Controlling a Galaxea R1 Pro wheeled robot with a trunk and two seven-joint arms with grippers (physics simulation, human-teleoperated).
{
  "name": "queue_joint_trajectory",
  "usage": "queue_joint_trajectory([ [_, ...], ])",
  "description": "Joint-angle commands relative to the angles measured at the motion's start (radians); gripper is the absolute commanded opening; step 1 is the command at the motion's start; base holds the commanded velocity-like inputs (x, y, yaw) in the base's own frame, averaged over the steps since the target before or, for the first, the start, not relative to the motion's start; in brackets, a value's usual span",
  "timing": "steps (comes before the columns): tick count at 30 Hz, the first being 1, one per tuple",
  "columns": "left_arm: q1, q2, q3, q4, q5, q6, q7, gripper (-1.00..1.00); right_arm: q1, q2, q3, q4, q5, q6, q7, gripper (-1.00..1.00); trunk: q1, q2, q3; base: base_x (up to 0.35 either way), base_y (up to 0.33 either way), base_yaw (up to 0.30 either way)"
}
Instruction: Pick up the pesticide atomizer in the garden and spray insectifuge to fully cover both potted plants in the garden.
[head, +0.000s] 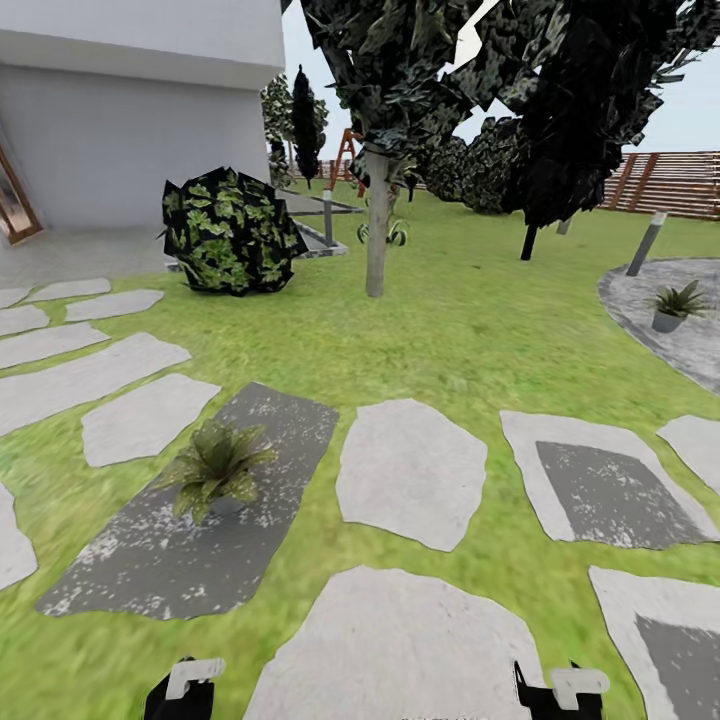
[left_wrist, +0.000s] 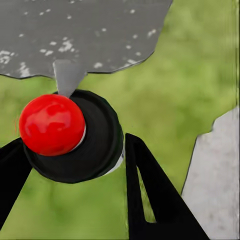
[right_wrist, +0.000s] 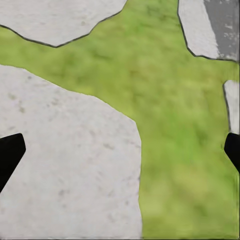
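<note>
Now | pesticide atomizer (left_wrist: 75, 137) sits between the left gripper (left_wrist: 70, 165) fingers, apparently clamped | light, rigid, smooth: hold the body, not the red top | right gripper (right_wrist: 120, 155) spread wide, empty | potted plants on the left and at 2 o'clock (head: 677, 305).

Flat, even daylight is rendered throughout; no sharp cast shadows are seen. The lawn (head: 450, 330) is smeared and blurry. A glare spot is shown on the red top (left_wrist: 52, 124).
</note>
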Motion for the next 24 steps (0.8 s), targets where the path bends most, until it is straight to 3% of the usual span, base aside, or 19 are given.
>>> queue_joint_trajectory([
  [1,0.0,0.001,-0.008,-0.002,0.001,-0.001,0.008,-1.0,-0.001,0.001,-0.003,0.002,0.011,-0.002,-0.008,1.0,0.0,0.0,-0.001,0.0,0.0,-0.3],
  [24,0.002,0.001,-0.009,0.007,-0.002,-0.001,0.006,-1.0,0.0,0.0,-0.004,0.003,0.011,-0.004,-0.017,1.0,0.0,0.0,-0.001,0.0,0.0,-0.3],
])
